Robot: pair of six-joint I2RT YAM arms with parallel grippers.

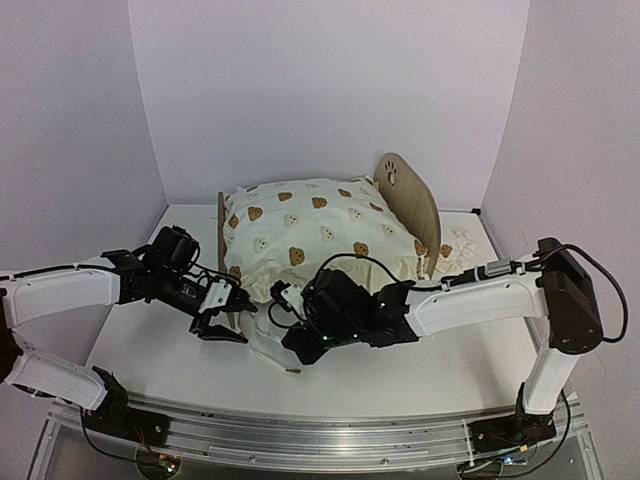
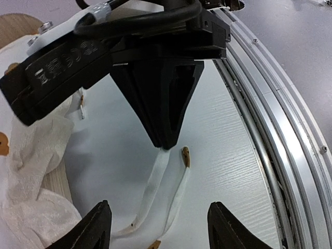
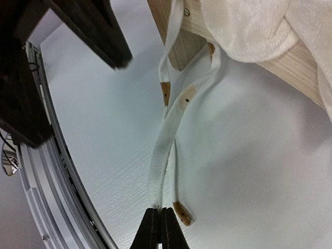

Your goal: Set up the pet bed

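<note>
Bed (image 1: 408,205) sitting back-centre on bench (image 1: 150,350), bear-print duvet (image 1: 310,225) heaped on top and spilling over the near-left corner. Working the ties (image 2: 155,187) there: two straps trailing from that corner down onto bench. Pinching the wide strap (image 3: 163,150) at its end with right jaws, clenched flat, tips low over bench. Holding left jaws released, fingers (image 2: 94,228) straddling both straps just short of the right tips, touching nothing. Judging the step as handing the wide strap over from right jaws to left. To do it well: bring left in and close on the wide strap held by the right, not on both straps at once. Check separation first: nearly side by side in the left wrist view, easy to grab the pair. Keep right tension light; pulling hard likely to drag duvet off frame or skid a light bed across bench. Lift wide strap slightly with right beforehand, avoiding a pinch against bench. Mind wrist clearance, very crowded here. Cannot tell each tie's anchor point under the duvet.
</note>
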